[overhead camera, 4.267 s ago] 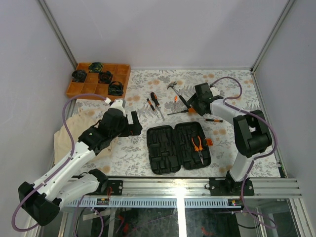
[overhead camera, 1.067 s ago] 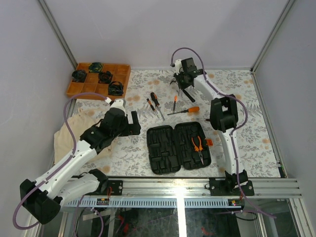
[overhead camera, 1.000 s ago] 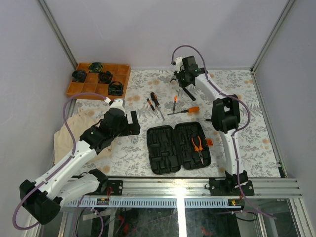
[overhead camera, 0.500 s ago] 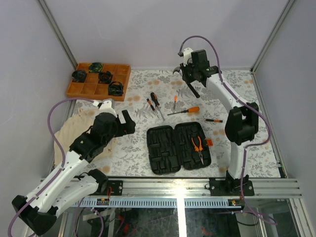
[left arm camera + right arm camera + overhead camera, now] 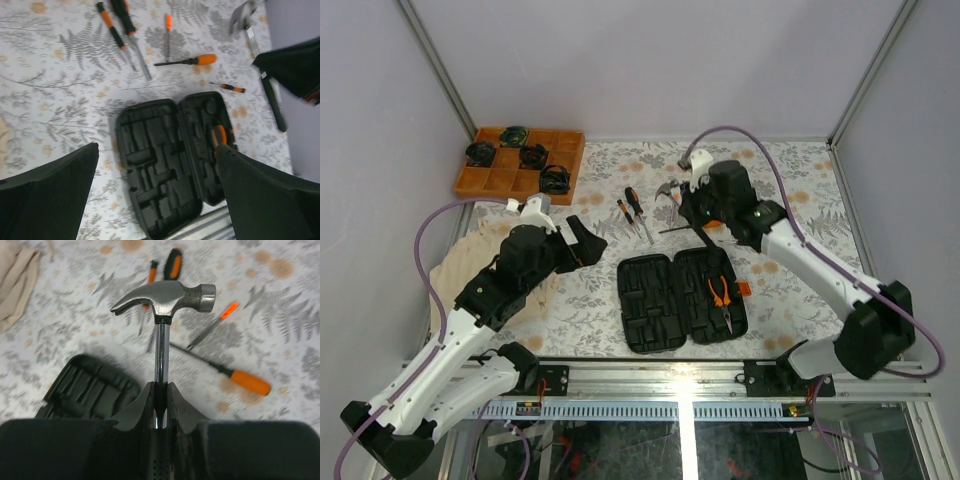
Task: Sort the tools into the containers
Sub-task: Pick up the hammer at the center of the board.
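Note:
My right gripper (image 5: 690,212) (image 5: 160,390) is shut on the shaft of the steel-headed hammer (image 5: 669,187) (image 5: 165,296) and holds it in the air above the screwdrivers, just behind the black tool case (image 5: 655,305) (image 5: 160,170). The case lies open with orange-handled pliers (image 5: 722,298) (image 5: 220,135) in its right half. Two screwdrivers (image 5: 630,210) (image 5: 120,27) lie side by side behind the case. An orange-handled screwdriver (image 5: 205,59) (image 5: 250,381) and two small ones (image 5: 168,22) (image 5: 231,88) lie near them. Left of the case, my left gripper (image 5: 582,240) (image 5: 157,155) is open and empty.
An orange gridded tray (image 5: 485,182) with round black-green coiled items (image 5: 533,155) stands at the back left. A beige cloth (image 5: 455,265) lies under the left arm. A metal rail (image 5: 720,378) runs along the near table edge.
My right arm has swung from the far back towards the middle with the hammer, now over the screwdrivers. The left gripper has shifted slightly and stays open.

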Robot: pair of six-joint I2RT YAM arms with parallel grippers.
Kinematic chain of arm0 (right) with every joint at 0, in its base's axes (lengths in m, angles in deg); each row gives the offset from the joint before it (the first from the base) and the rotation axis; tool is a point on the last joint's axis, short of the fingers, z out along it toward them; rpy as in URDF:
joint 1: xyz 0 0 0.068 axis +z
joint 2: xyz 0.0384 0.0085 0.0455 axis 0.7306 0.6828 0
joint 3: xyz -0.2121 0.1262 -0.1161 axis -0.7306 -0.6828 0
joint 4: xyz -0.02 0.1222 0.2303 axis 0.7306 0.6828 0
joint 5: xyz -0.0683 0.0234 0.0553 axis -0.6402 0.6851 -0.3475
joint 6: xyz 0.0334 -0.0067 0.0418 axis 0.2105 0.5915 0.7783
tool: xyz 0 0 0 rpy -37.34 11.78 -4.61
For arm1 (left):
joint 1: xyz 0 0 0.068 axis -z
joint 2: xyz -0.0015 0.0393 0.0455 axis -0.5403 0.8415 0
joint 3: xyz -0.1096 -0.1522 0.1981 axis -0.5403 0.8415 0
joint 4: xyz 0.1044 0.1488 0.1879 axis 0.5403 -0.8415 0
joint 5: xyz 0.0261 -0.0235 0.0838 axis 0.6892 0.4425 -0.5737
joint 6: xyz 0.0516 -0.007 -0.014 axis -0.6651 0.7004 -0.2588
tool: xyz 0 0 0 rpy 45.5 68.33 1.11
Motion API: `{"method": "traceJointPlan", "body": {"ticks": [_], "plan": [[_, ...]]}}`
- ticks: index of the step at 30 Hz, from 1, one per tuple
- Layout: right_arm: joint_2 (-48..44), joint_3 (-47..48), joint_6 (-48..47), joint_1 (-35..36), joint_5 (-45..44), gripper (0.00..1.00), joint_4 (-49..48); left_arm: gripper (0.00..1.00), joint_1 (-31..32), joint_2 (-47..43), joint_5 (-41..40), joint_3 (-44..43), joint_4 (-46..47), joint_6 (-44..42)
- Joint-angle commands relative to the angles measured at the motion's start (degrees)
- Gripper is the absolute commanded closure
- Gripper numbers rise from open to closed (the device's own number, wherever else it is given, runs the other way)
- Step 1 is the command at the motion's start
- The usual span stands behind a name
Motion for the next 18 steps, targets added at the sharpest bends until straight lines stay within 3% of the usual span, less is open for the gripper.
{"method": "traceJointPlan", "body": {"ticks": [1,4,11,18], "plan": [[-9.90,-9.11,6.71,4.31,-0.89,1.00,-8.63,0.02,-0.45,-0.08,6.86,-2.02,7.32,1.58],[-14.67,-17.88,9.87,9.18,-1.55,1.00,-12.01,0.05,-0.41,0.62,11.60,-1.15,8.40,1.15],[-20.81,-29.90,11.10,20.85,-6.94,1.00,-18.69,0.07,-0.42,0.05,13.64,2.34,11.08,2.12],[-24.06,-36.33,9.75,24.91,-5.46,1.00,-28.59,0.08,-0.43,2.32,17.27,3.60,12.18,1.01]]}}
